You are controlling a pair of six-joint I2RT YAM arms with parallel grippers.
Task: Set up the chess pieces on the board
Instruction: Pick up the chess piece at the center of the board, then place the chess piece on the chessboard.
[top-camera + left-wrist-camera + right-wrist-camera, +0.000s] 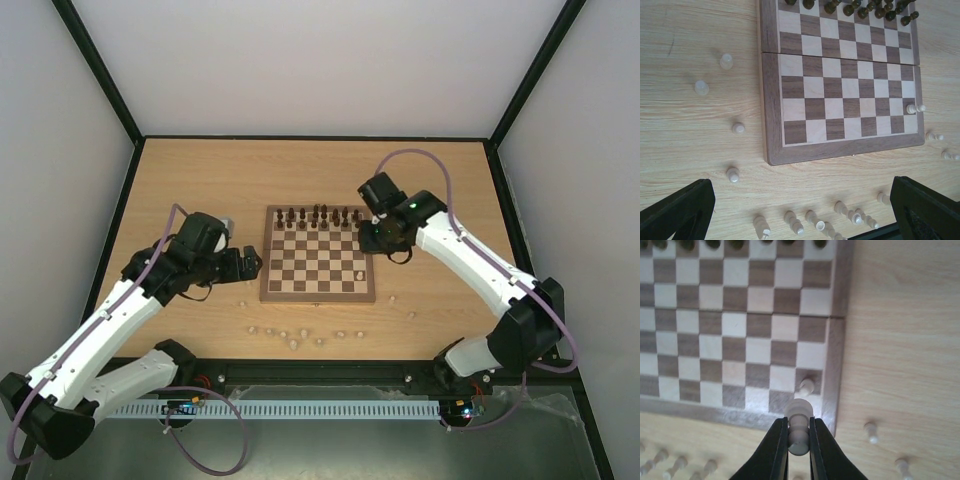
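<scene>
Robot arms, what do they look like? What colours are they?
Both the left arm and the right arm have smooth white tubes joined by chunky black joints. A thin purple cable loops along each one. The right arm shows a tiny green light. The fingers are black and pointy.

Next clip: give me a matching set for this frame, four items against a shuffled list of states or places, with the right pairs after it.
Items
1. left pincer
2. right pincer
3. dark pieces
4. loose pale pieces

States or places
A. standing along the far edge of the board
B. shut on a pale piece
C. open, holding nothing
D. scattered on the table off the board's near edge

Pairs: 1-C, 2-B, 3-A, 4-D
</scene>
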